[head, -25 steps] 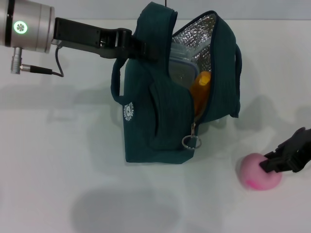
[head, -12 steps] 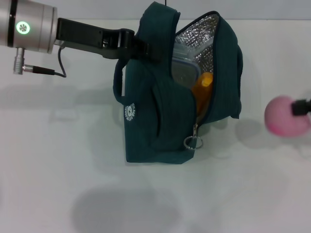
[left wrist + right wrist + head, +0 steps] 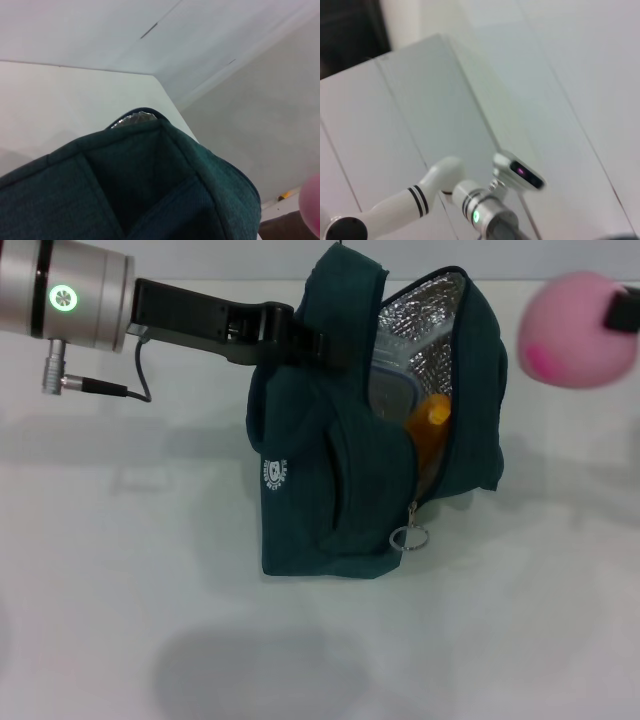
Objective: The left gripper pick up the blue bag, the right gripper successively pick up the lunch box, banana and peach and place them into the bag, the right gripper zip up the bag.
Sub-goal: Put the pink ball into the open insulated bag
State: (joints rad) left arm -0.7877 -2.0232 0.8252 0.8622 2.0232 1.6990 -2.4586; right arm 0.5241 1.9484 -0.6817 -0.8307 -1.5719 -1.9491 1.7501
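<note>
The blue bag (image 3: 320,480) hangs upright with its top open, showing silver lining (image 3: 425,315). My left gripper (image 3: 300,343) is shut on its handle at the upper left. Inside the bag stand the lunch box (image 3: 392,382) and the banana (image 3: 432,428). The zipper's ring pull (image 3: 410,538) dangles at the low end of the opening. The pink peach (image 3: 577,328) is held in the air to the right of the bag's top, with my right gripper (image 3: 625,312) shut on it at the frame edge. The left wrist view shows the bag's fabric (image 3: 150,185) and a sliver of the peach (image 3: 312,205).
A white table (image 3: 120,620) lies under the bag, with the bag's shadow at the front. The left arm's silver wrist (image 3: 60,298) and its cable (image 3: 100,390) reach in from the upper left. The right wrist view shows the left arm (image 3: 485,216) against a pale wall.
The peach has gone from the table at the right front up into the air, level with the bag's top. The bag and left gripper have shifted slightly right.
</note>
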